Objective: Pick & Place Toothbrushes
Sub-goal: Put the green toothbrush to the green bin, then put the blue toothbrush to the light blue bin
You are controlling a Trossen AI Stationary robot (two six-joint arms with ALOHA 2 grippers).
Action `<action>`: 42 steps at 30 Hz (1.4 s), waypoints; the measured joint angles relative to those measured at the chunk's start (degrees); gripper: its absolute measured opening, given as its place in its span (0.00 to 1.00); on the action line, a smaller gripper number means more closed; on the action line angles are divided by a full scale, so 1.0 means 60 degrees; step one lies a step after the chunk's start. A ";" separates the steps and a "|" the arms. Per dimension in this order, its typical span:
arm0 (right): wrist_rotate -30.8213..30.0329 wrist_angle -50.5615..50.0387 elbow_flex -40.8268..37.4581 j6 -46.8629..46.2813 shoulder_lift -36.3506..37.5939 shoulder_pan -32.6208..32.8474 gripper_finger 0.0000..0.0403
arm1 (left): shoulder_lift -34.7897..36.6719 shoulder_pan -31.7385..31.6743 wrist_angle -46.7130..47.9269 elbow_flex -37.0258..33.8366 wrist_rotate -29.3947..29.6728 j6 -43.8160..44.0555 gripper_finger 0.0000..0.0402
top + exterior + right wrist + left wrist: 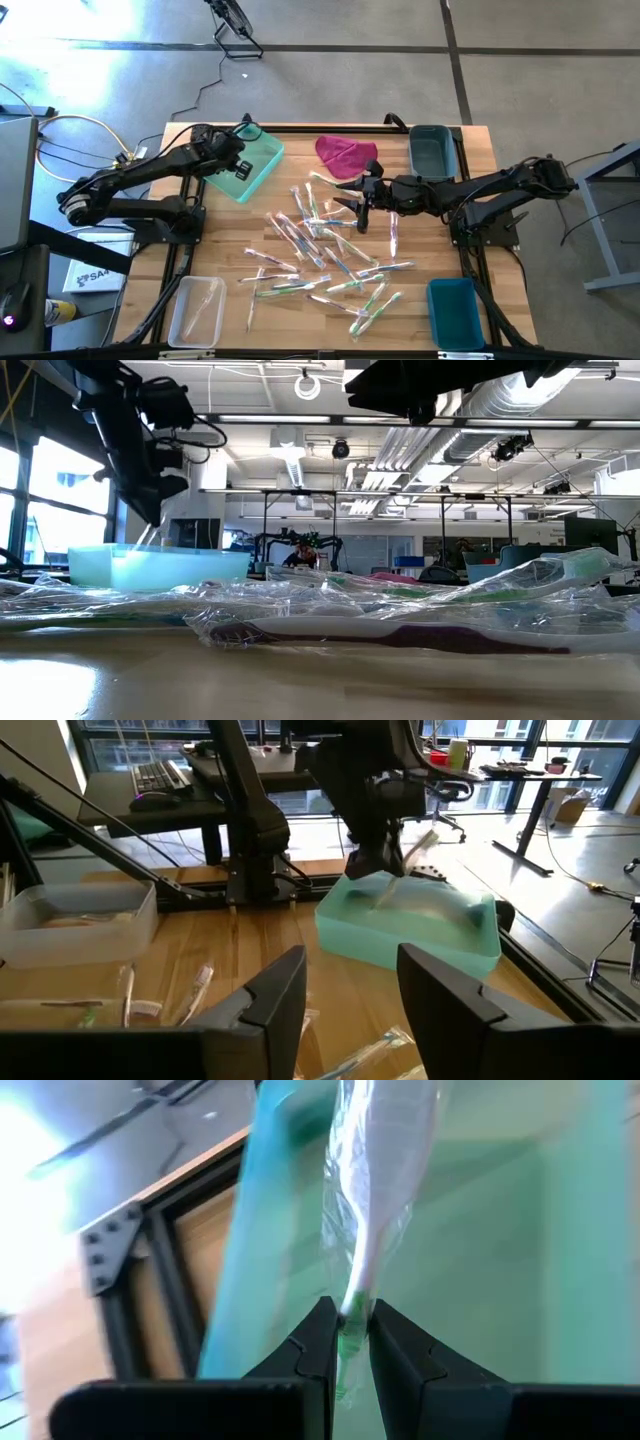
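Note:
Several wrapped toothbrushes lie scattered flat on the wooden table's middle and near part; they also fill the low view's foreground. My left gripper is over the mint-green bin at the far left, shut on one wrapped toothbrush with a white and green handle. My right gripper hovers open above the far edge of the pile, pointing toward the table's left. Nothing is between its fingers. My left gripper pinches the toothbrush's green handle end between its two fingers, wrapper and all. The fingers slant downward into the mint bin, and the toothbrush lies across their line, its white part rising beside the gripper. Its lower end hangs inside the bin; whether it touches the floor I cannot tell.
A magenta cloth lies at the far middle, and a dark teal bin at the far right. A blue bin is near right and a clear bin near left. Both arm bases flank the table.

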State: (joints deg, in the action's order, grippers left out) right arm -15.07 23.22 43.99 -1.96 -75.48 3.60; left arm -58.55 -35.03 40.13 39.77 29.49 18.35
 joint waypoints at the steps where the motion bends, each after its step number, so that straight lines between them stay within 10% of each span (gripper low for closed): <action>1: 0.0000 0.0000 0.0000 0.0000 0.0000 0.0000 0.37 | -0.0109 0.0004 0.0035 0.0000 0.0116 -0.0018 0.09; 15: -0.0003 0.0004 0.0000 0.0000 0.0000 0.0000 0.37 | -0.1276 0.0007 -0.0093 0.0000 0.0296 -0.0117 0.10; 30: -0.0003 0.0004 0.0000 0.0000 0.0000 0.0000 0.37 | -0.1350 0.0025 -0.0706 0.0004 0.0223 -0.0266 0.34; 42: 0.0000 -0.0124 0.0000 0.0000 0.0000 0.0000 0.37 | -0.1350 0.0033 -0.2859 0.0004 -0.1693 -0.2126 0.23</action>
State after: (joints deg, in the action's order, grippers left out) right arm -15.07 22.48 43.99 -1.96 -75.48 3.60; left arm -66.65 -34.83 22.98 39.79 19.34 5.60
